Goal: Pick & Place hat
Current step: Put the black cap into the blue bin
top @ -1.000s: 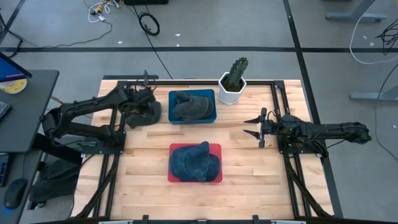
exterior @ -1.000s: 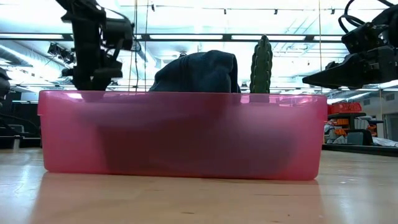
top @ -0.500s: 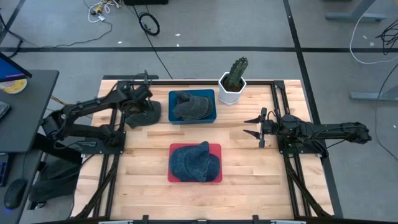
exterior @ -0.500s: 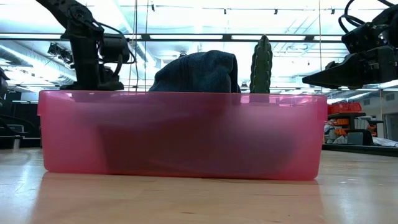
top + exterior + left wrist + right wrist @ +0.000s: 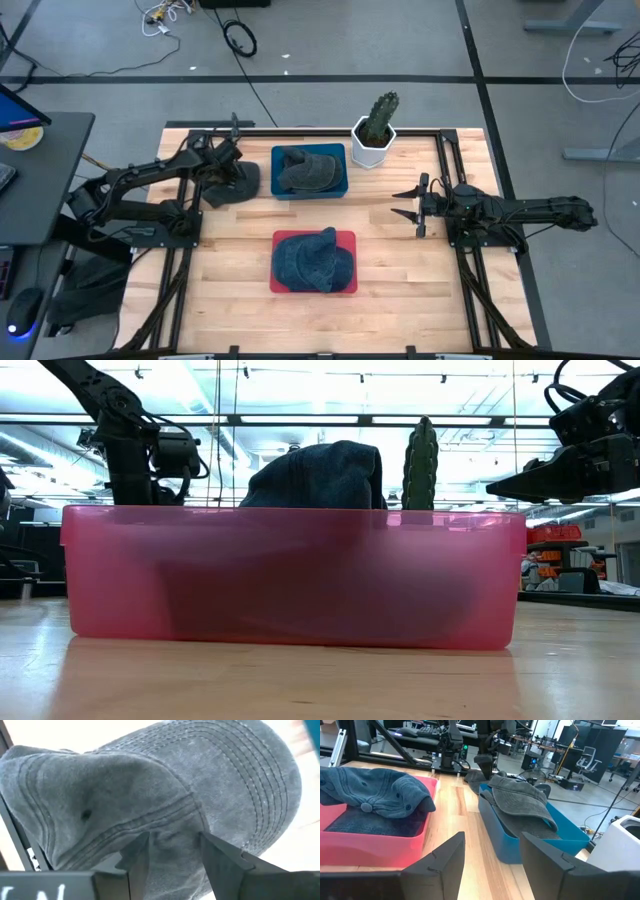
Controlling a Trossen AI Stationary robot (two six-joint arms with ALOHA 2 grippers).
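Note:
A dark grey cap (image 5: 236, 188) lies on the table to the left of the blue bin (image 5: 310, 195), and it fills the left wrist view (image 5: 175, 785). My left gripper (image 5: 227, 170) is right above it, open, with its fingers down on the crown (image 5: 174, 837). A second grey cap (image 5: 308, 170) sits in the blue bin. A blue denim cap (image 5: 312, 258) sits in the red bin (image 5: 345, 286). My right gripper (image 5: 405, 202) waits open near the table's right side, touching nothing. My left gripper comes at the grey cap from above, pointing down. Its open fingers (image 5: 137, 862) stand on either side of a ridge of crown cloth (image 5: 172, 827), and creases run in toward them. The cap lies flat on the table.
A cactus in a white pot (image 5: 375, 135) stands at the far edge, right of the blue bin. In the low view the red bin (image 5: 290, 575) hides the grey cap and my left gripper's fingers. Bare wood lies between the bins and my right gripper.
My left arm has come down and shifted slightly toward the table's left edge, settling over the grey cap. The cap has stayed where it was, and my right arm has kept still.

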